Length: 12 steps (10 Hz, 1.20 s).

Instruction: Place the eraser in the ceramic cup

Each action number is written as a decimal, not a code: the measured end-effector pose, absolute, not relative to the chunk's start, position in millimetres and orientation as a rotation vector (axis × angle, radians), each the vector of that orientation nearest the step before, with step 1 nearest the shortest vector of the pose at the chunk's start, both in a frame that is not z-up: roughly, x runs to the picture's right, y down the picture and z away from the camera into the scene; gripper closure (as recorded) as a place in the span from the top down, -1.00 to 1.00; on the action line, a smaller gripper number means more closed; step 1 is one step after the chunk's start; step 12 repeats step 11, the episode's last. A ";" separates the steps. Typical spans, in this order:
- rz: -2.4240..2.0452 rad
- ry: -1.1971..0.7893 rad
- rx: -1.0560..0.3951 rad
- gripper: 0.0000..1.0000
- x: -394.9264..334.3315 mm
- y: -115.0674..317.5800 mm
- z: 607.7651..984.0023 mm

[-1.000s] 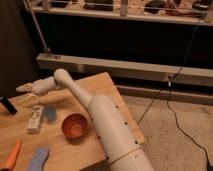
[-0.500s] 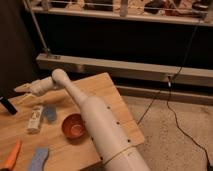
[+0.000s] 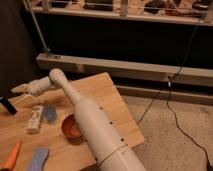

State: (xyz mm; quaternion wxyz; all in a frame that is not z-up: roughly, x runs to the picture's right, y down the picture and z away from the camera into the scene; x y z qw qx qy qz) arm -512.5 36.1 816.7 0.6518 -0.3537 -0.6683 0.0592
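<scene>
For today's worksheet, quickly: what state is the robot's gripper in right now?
Gripper: at the table's far left, above the white bottle, away from the ceramic cup; holding nothing.

Wooden table [image 3: 112, 100], ceramic cup [image 3: 71, 127], white bottle [image 3: 34, 119], gripper [image 3: 19, 90] above

1. The wooden desk [image 3: 112, 107] carries everything; the hand [image 3: 20, 89] hangs over its far left edge.
2. A black object [image 3: 7, 106] lies just below the hand, at the left border.
3. A white bottle [image 3: 34, 119] lies flat, nearer the camera than the hand.
4. An orange object [image 3: 12, 155] lies well nearer still, far from the hand.
5. A black cable [image 3: 172, 107] trails across the floor, well right of the hand.
6. A metal rail [image 3: 125, 67] runs behind the hand.
</scene>
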 end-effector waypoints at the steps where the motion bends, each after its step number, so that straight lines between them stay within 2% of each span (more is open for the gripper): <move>1: 0.133 -1.519 -0.806 0.30 -514.5 36.4 817.0; 8: 0.103 -1.526 -0.847 0.30 -528.5 45.6 815.1; 12: 0.142 -1.495 -0.782 0.30 -537.4 30.2 830.0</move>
